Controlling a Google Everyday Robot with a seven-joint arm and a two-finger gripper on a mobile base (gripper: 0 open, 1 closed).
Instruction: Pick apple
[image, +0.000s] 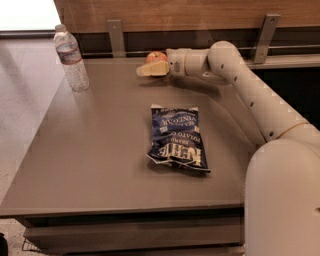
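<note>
Right now the chip bag (177, 137) lies flat near the middle of the bench (90, 165), a dark blue crinkled packet with white lettering that reads upside down from this view. Everything else is best placed from that bag.

Beyond the bag, toward the far edge of the bench and slightly left of the bag's centre line, sits the apple (156, 55). Only its upper part shows: a rounded red-orange top. The rest is hidden behind the pincer (148, 68), which lies level and pointing left, directly in front of the fruit and overlapping it. Whether the pincer is open or closed, and whether it has any grip on the apple, cannot be told from this angle; its pale yellow tip reaches just past the apple's left side.

The cream arm (250, 95) runs from the pincer to the right, then slopes down past the bag's right side to the large rounded body at the lower right.

Far to the bag's upper left, well apart from it, a clear water bottle (71, 59) stands upright near the bench's left edge. Behind the apple, a wooden panel (175, 12) rises on metal brackets (116, 36).
</note>
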